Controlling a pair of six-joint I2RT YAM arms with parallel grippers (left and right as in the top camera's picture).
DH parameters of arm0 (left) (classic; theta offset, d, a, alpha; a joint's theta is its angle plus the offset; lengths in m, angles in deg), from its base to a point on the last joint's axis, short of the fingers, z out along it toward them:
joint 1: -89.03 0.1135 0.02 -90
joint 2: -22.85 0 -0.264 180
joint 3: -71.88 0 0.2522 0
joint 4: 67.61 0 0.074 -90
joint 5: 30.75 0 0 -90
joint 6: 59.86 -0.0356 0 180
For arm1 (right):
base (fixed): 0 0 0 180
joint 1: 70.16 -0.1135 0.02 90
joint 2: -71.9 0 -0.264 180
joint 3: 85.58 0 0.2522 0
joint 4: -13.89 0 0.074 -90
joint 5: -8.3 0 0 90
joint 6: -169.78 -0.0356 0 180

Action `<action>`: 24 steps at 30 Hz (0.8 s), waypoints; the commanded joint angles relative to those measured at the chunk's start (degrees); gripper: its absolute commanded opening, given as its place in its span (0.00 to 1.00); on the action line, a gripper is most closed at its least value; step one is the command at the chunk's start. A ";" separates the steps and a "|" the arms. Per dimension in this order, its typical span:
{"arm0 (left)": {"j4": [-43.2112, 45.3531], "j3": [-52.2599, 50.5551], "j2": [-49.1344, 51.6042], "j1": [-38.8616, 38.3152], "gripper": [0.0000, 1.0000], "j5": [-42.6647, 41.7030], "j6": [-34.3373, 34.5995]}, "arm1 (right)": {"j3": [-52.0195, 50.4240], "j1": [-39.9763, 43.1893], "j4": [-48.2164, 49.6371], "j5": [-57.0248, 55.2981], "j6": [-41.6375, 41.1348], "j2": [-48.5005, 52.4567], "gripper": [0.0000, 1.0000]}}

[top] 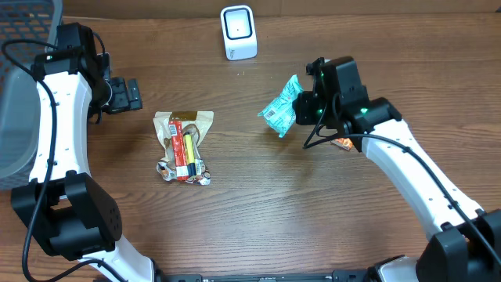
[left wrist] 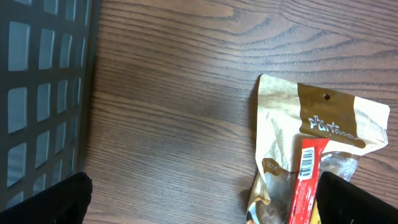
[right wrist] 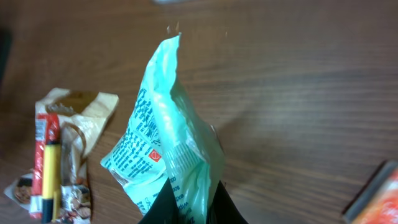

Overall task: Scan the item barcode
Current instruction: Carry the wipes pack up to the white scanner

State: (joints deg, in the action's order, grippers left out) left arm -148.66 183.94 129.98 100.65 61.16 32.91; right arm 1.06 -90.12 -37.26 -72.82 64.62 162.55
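Overhead view: on the wooden tabletop [top: 313,211], next to a gray basket [top: 16,117], the left end effector [top: 135,94] hangs wide open near a brown snack bag [top: 184,145]. The right end effector [top: 297,110] pinches a teal packet [top: 279,110] aloft, with the white scanner [top: 238,33] well beyond it.

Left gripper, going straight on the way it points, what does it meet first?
Likely bare table midway ahead of the left gripper, though one finger lines up with the tan snack pouch; height is unclear.
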 commanded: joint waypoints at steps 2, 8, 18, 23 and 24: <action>0.07 1.18 -1.07 -0.50 1.00 -0.44 -0.87 | 12.90 0.11 -3.74 -3.32 1.49 -0.74 0.03; 0.07 1.18 -1.07 -0.50 1.00 -0.44 -0.87 | 24.61 -0.11 -9.03 -9.64 7.10 -0.57 0.04; 0.09 1.18 -1.07 -0.50 1.00 -0.44 -0.87 | 27.04 -4.42 9.46 -23.87 23.61 1.66 0.04; 0.09 1.18 -1.07 -0.55 1.00 -0.44 -0.87 | 27.02 -5.84 20.28 -24.92 27.19 7.50 0.04; 0.07 1.18 -1.07 -0.55 1.00 -0.44 -0.87 | 27.02 -5.99 22.01 -25.27 27.67 8.92 0.04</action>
State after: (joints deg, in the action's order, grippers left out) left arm -148.68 183.94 129.98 100.65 61.16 32.91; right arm 26.85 -95.56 -17.24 -95.35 88.27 167.56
